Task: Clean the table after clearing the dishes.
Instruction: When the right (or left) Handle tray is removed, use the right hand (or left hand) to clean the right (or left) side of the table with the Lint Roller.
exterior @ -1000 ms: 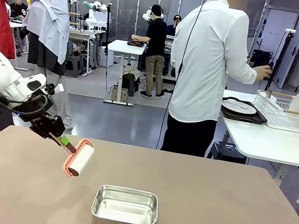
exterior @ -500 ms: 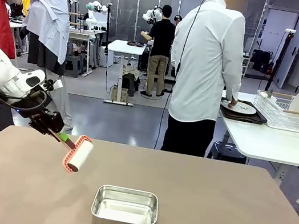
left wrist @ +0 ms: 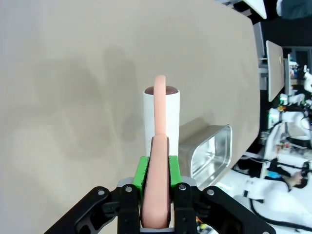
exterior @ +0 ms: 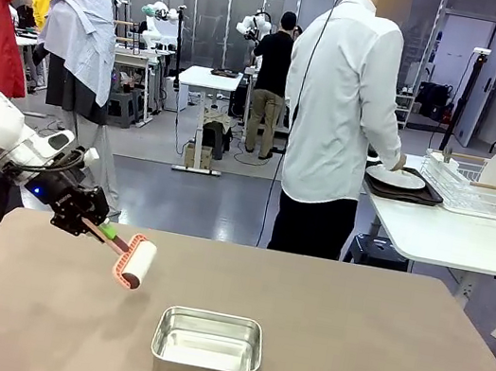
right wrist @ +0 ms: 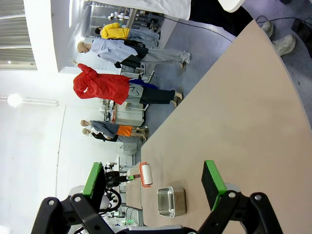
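From the front, my left claw (exterior: 97, 226) is pinched on the pink handle of the lint roller (exterior: 135, 265) over the far-left part of the table (exterior: 374, 342). The handle slopes out of the claw toward my right and the near edge, and the white drum lies crosswise to it. The steel pan (exterior: 206, 346) stands near the drum, toward the near edge. The dishes are off this table: a person (exterior: 342, 116) has a hand at a white plate (exterior: 396, 176) on a dark tray (exterior: 412, 194) on the white side table (exterior: 450, 236).

On the left wrist camera, the green pads clamp the handle squarely in the left claw (left wrist: 156, 170). The drum (left wrist: 161, 114) points straight ahead and the pan (left wrist: 207, 151) is just beside it. I think the drum is still above the top, but I can't be sure.

On the right wrist camera, the right claw (right wrist: 154, 179) is spread wide and holds nothing, with roller (right wrist: 146, 174) and pan (right wrist: 171, 201) well away across the table. The left arm is the nearer one for the next sweep.
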